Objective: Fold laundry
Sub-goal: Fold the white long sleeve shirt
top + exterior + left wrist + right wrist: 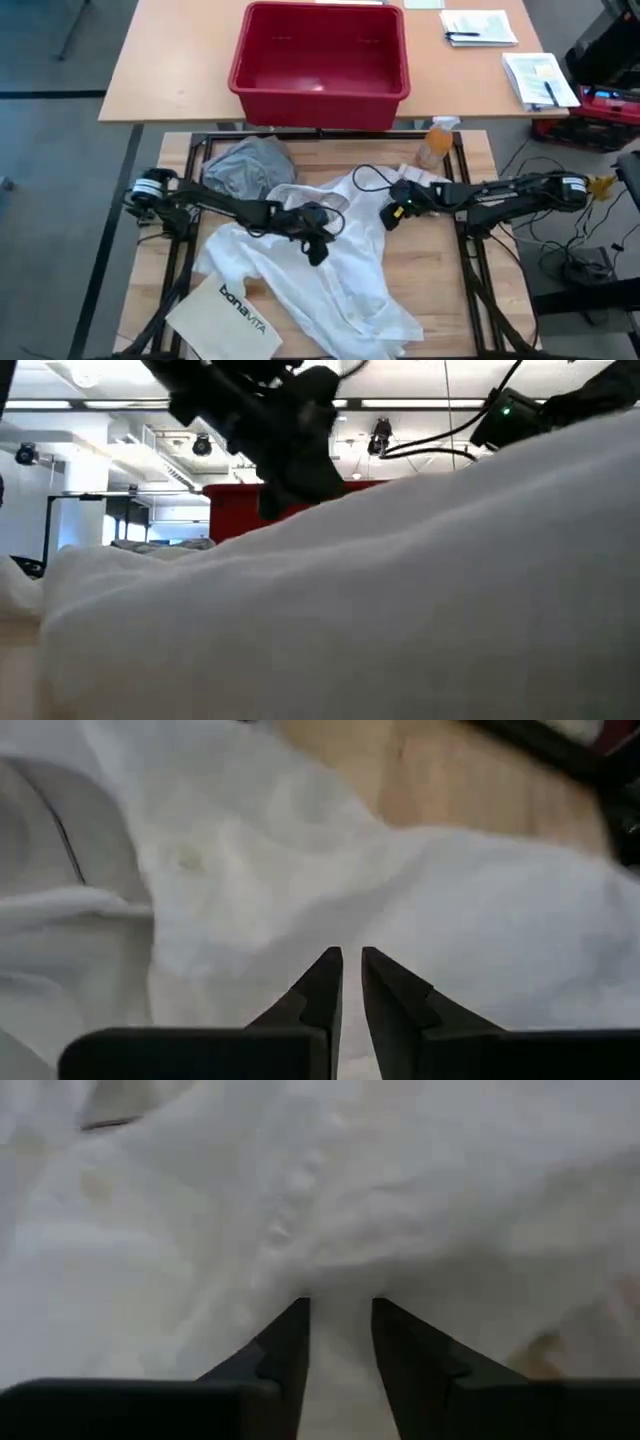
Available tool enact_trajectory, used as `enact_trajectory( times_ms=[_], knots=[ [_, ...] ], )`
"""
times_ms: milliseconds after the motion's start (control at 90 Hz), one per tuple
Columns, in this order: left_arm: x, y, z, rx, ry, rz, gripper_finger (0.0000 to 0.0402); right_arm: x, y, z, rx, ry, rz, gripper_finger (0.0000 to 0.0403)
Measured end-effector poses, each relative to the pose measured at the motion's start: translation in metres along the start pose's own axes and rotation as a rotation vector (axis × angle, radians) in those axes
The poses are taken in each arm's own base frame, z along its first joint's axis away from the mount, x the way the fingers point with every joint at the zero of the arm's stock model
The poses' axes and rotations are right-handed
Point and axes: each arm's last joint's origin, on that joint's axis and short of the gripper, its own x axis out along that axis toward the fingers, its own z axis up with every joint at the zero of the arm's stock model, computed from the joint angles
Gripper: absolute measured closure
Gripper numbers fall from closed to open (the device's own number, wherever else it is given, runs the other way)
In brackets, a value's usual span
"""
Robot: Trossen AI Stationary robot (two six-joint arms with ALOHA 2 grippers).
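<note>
white shirt (340,265) under left end effector (318,250), right end effector (390,215) open above it

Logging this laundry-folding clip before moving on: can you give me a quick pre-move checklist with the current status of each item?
1. Large white button-front shirt spread flat: not ok, it lies crumpled on the wooden table.
2. Left claw holding cloth: not ok, its tips are nearly shut with nothing between them, above the shirt.
3. Right claw holding cloth: not ok, its fingers are apart with nothing between them, above the shirt.
4. Crumpled grey T-shirt out of the way: cannot tell, it lies by the shirt's far left edge and may touch it.
5. Stiff white bag printed "bonavita" off the shirt: not ok, it meets the shirt's near left edge.
</note>
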Motion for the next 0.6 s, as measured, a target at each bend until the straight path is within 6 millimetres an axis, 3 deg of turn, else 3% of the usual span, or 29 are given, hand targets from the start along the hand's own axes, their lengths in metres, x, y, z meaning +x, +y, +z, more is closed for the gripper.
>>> enact_trajectory(
  times_ms=[267, 600],
  knots=[
    [0.007, -0.007, 0.013, 0.03, -0.008, -0.007, 0.0377, 0.02, -0.001, 0.01, 0.002, 0.035, -0.002, 0.0399],
    [-0.003, -0.005, 0.013, 0.05, 0.011, 0.007, 0.0377, -0.005, 0.024, 0.066, -0.157, -0.042, -0.048, 0.0403]
  ],
)
